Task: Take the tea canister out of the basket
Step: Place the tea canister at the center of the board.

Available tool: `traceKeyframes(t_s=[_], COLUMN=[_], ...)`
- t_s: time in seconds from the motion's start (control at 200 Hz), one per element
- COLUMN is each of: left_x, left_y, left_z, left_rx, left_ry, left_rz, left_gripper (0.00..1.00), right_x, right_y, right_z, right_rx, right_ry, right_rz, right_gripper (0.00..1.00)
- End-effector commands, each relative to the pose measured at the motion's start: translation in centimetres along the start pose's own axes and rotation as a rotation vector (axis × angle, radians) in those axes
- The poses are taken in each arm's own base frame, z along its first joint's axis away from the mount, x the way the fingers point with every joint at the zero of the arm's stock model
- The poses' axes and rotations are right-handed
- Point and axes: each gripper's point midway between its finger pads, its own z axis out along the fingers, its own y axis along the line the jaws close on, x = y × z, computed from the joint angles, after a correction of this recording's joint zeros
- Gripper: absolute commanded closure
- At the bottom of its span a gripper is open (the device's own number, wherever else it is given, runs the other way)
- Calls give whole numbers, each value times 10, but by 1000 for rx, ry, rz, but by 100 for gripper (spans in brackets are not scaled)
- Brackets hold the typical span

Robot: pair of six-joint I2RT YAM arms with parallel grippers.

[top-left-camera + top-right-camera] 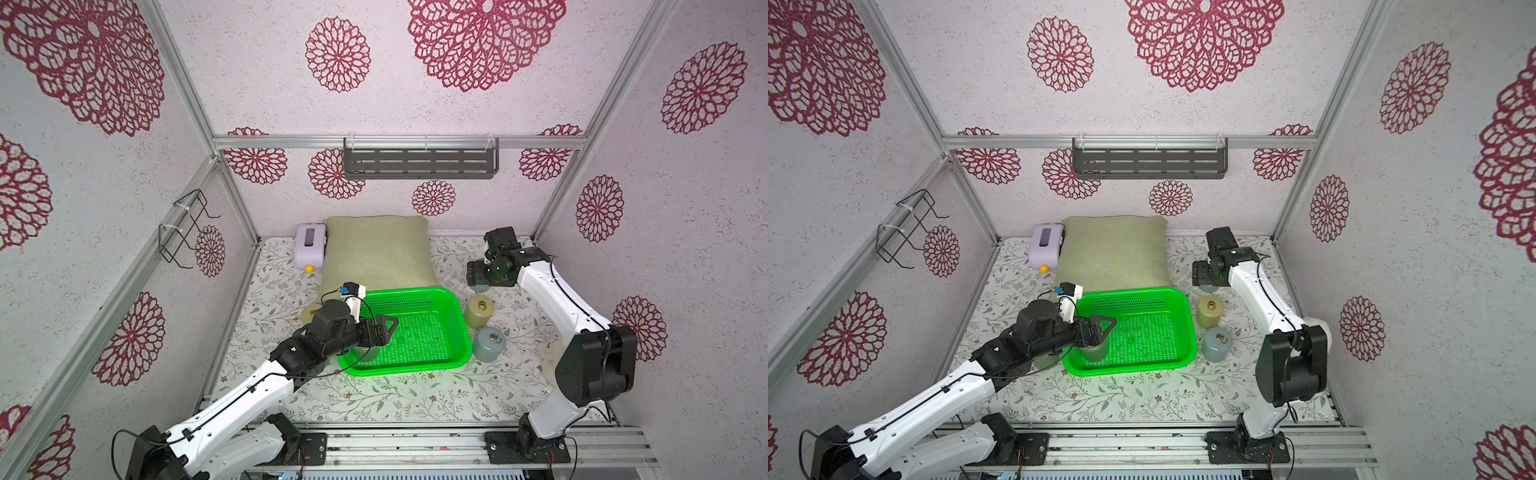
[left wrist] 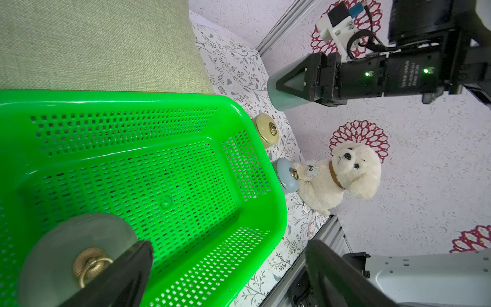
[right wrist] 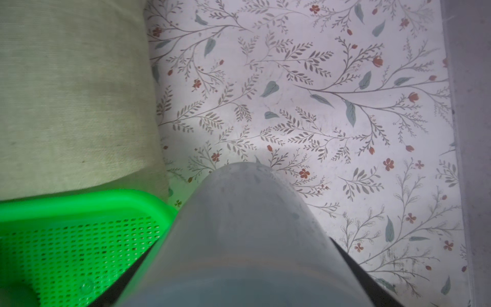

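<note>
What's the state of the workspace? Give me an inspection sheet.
Surface: floral table, no spills.
Job's things: green basket holds one grey canister at its near-left corner.
Clutter: yellow canister and blue canister beside the basket; pillow, lilac box, plush dog.
Grippers: left gripper jaws open at the grey canister; right gripper jaws closed on a second grey canister.
Cables: black cable looped at right wrist.
Surroundings: slotted shelf, wire rack on patterned walls.

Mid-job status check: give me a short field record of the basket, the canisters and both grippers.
basket: green, on the table
inside basket: one grey-green canister, upright, near-left corner
left gripper: open, above that canister
right gripper: shut on a pale canister, outside the basket
right of basket: yellow canister and blue canister, both standing on the table
</note>
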Motion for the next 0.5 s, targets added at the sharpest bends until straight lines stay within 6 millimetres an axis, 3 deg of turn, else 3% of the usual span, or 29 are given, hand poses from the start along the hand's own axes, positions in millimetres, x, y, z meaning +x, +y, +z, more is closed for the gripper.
traceKeyframes(t_s=[0.0,0.18,0.495], left_x=[-3,-4,-3], left_y=[-7,-5,-2], left_z=[-6,-10,-12], left_rx=[17,2,-24], left_ry=[-29,-39,-34], left_rz=[30,34,46], left_gripper=[3,3,3], right_x=[-43,-54,-51], right_y=[0,-5,-4], right_z=[-9,21,80], right_rx=[-26,5,30], right_ry=[-125,-84,27], right_rz=[44,57,48], right_gripper=[31,31,30])
